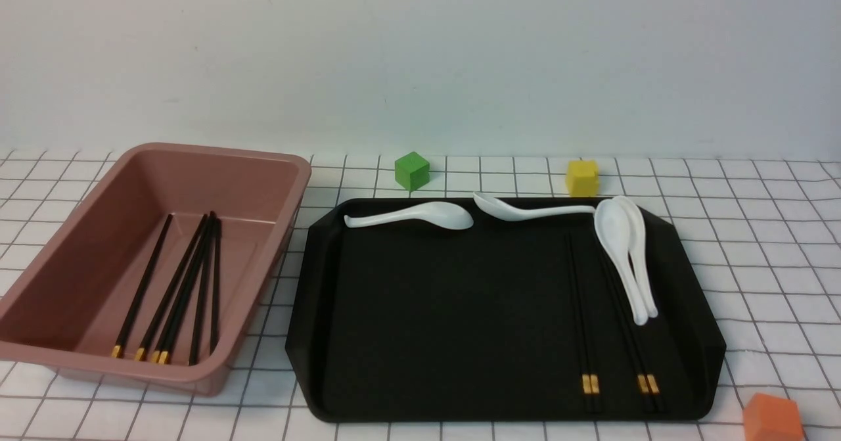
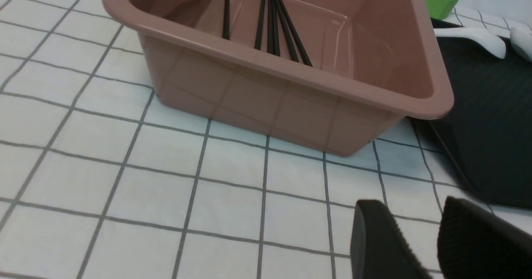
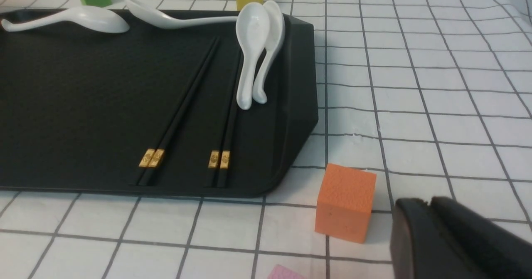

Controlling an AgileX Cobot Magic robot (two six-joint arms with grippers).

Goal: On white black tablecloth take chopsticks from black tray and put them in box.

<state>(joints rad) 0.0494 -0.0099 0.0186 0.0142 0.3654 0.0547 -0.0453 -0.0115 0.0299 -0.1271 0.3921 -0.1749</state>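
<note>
The pink box [image 1: 217, 158] stands at the left on the grid tablecloth [image 1: 755, 231]. Several black chopsticks lie in it; the two rightmost [image 1: 205, 290] show no gold band, the others have gold bands. The black tray [image 1: 460, 296] lies to its right and carries two gold-banded pairs [image 1: 585, 309]. Neither gripper shows in the front view. My left gripper [image 2: 411, 206] is open and empty above the cloth, near the box's [image 2: 291, 75] front corner and the tray's edge [image 2: 490, 125]. My right gripper [image 3: 426, 201] is shut and empty, off the tray's [image 3: 83, 104] front right corner.
Several white spoons [image 1: 617, 244] lie along the tray's far and right sides. A green cube [image 1: 412, 171] and a yellow cube [image 1: 582, 177] stand behind the tray. An orange cube [image 3: 345, 202] stands on the cloth beside my right gripper.
</note>
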